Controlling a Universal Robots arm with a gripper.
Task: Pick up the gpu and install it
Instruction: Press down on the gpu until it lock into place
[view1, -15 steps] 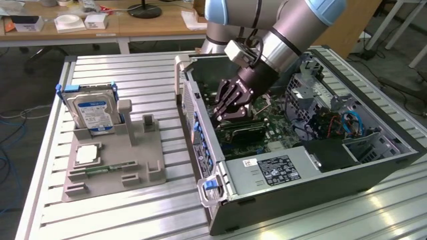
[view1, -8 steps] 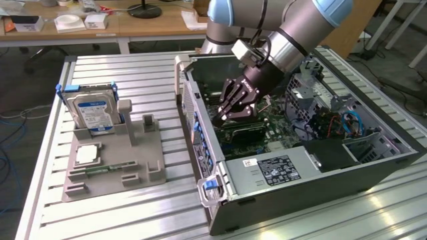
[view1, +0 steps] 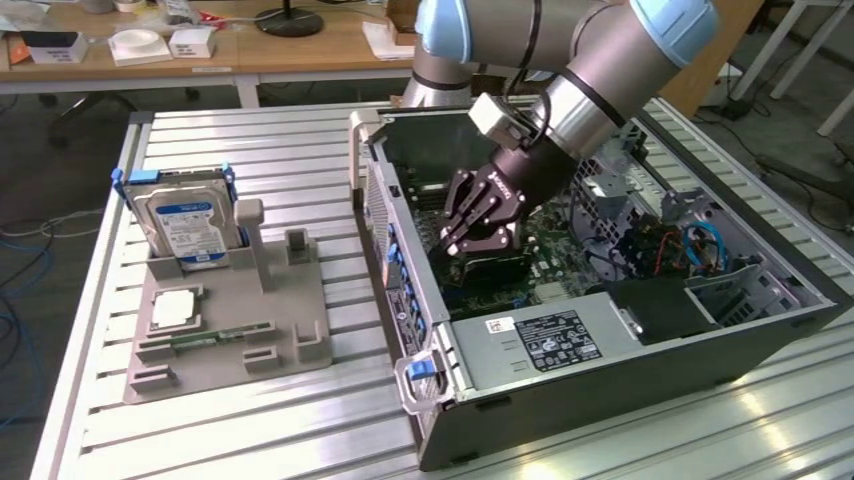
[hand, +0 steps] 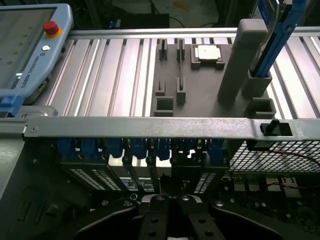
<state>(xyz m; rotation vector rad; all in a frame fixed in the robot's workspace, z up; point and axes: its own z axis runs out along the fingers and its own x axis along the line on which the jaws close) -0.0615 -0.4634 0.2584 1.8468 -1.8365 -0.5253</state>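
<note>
A table (view1: 267, 150) of ribbed aluminium slats carries an open computer case (view1: 601, 330) and, on the exterior view's left, a grey holder tray (view1: 254, 310). Behind it stands a wooden desk (view1: 267, 55) with small boxes, and cables trail on the floor.

The hard drive (view1: 187, 225) stands upright in the tray in blue rails, with a square chip (view1: 174, 310) lying flat nearby and a narrow green memory stick (view1: 200, 342) in a slot near the tray's front edge.

The arm reaches down into the case, and the gripper (view1: 478, 235) sits low over the motherboard with its fingers drawn together. A dark, thin piece below the fingertips may be the gpu (view1: 483, 268), pressed down at the board, but it is hard to be sure.

The wrist view looks over the case's metal rail (hand: 150, 127) and blue slot clips (hand: 135, 147) toward the tray, and shows a teach pendant (hand: 30, 47) lying on the table.
</note>
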